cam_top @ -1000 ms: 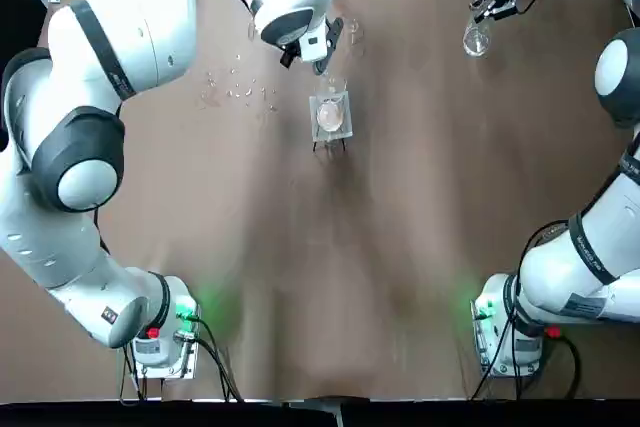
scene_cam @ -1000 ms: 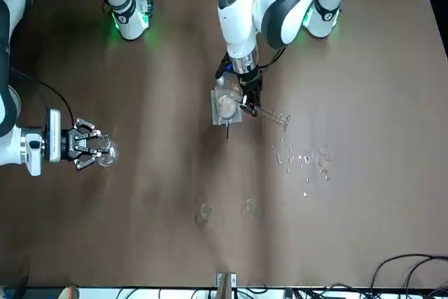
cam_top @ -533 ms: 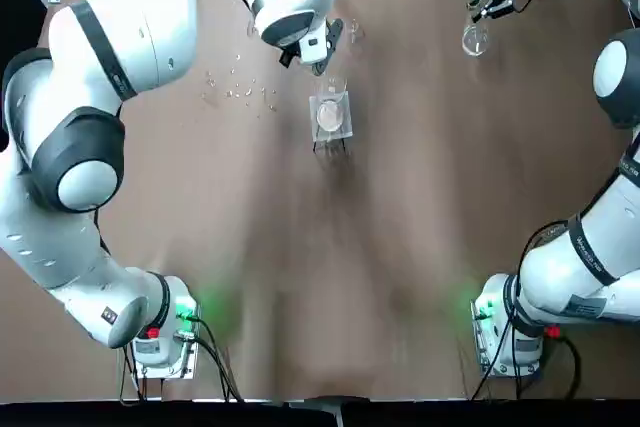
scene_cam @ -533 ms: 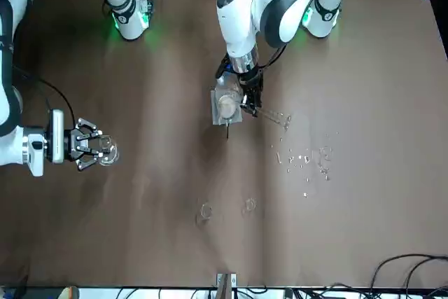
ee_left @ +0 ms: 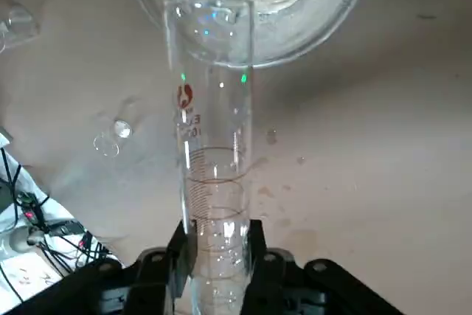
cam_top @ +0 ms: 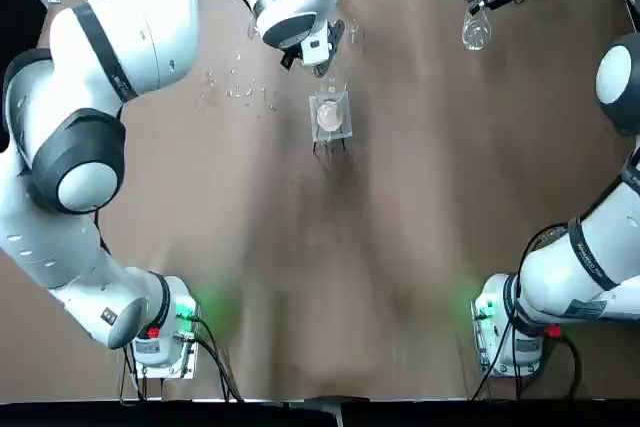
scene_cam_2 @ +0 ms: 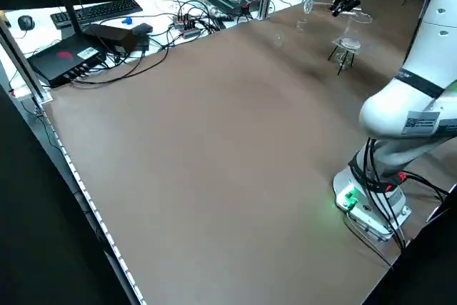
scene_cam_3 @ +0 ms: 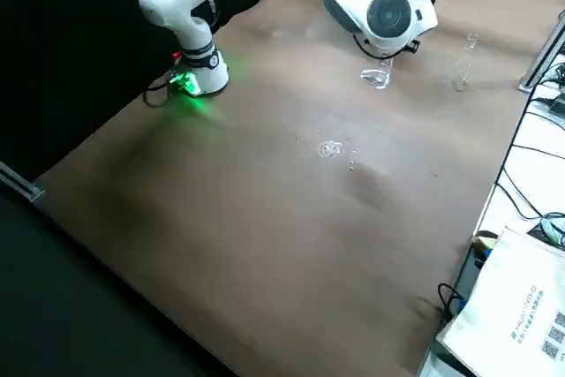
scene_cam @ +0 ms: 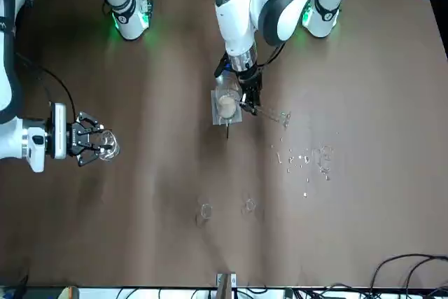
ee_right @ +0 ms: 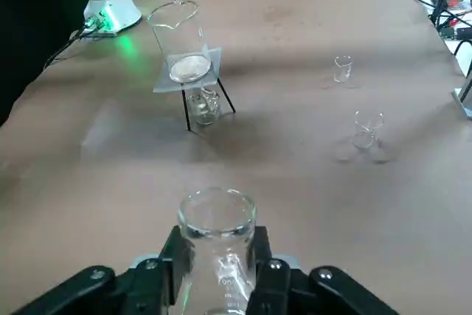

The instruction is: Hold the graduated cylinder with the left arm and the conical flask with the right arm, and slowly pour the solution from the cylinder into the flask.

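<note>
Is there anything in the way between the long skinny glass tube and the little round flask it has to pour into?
No. The graduated cylinder, shut in the left gripper, points at the beaker on its stand. That beaker does not lie between it and the conical flask, held in the right gripper far across the table.

I log a clear beaker (cam_top: 331, 112) on a white square stand (ee_right: 188, 79) with thin black legs, mid-worktop toward 12 o'clock. Small scattered glass bits (cam_top: 240, 92) lie at its 9 o'clock. Two tiny glass cups (scene_cam: 204, 211) (scene_cam: 249, 206) stand apart near the far edge. The brown worktop (cam_top: 330, 277) shows green lamp glow.
</note>
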Motion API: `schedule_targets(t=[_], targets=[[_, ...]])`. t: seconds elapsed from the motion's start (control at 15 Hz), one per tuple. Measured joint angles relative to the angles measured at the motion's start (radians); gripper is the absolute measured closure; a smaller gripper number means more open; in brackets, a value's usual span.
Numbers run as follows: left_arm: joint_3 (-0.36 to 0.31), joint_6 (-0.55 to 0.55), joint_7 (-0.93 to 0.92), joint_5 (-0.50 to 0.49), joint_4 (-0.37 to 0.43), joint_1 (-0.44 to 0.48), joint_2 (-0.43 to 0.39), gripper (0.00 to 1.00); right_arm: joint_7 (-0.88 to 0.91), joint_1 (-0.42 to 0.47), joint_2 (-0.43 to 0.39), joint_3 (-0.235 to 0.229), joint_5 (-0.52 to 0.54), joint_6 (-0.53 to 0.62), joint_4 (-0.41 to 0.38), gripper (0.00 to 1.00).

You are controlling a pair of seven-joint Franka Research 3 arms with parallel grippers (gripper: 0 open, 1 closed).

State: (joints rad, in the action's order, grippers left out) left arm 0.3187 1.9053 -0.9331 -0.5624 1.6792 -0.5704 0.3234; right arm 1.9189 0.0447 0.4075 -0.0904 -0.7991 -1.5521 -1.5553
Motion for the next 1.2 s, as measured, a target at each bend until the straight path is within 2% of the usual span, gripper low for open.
schedule_targets(t=[0.2,0.4,0.47,0.87,1.2], targets=[[-0.001,-0.001,0.053,0.005,-0.005,0.007,0.0,0.66,-0.022,-0.017,-0.016,0.0,0.024,0.001,0.0,0.6],[-0.005,-0.001,0.069,0.095,-0.02,0.017,0.0,0.66,-0.027,-0.031,-0.023,0.0,0.034,0.002,-0.001,0.6],[-0.005,-0.001,0.069,0.173,-0.036,0.038,-0.002,0.66,-0.029,-0.033,-0.024,0.0,0.034,0.001,-0.001,0.6],[-0.003,-0.001,0.062,0.465,-0.06,0.151,-0.007,0.66,-0.086,-0.059,-0.03,0.001,0.034,-0.004,-0.001,0.6],[-0.004,-0.001,-0.095,0.733,-0.094,0.265,-0.007,0.66,-0.117,-0.073,-0.037,0.001,0.036,-0.022,-0.001,0.6]])
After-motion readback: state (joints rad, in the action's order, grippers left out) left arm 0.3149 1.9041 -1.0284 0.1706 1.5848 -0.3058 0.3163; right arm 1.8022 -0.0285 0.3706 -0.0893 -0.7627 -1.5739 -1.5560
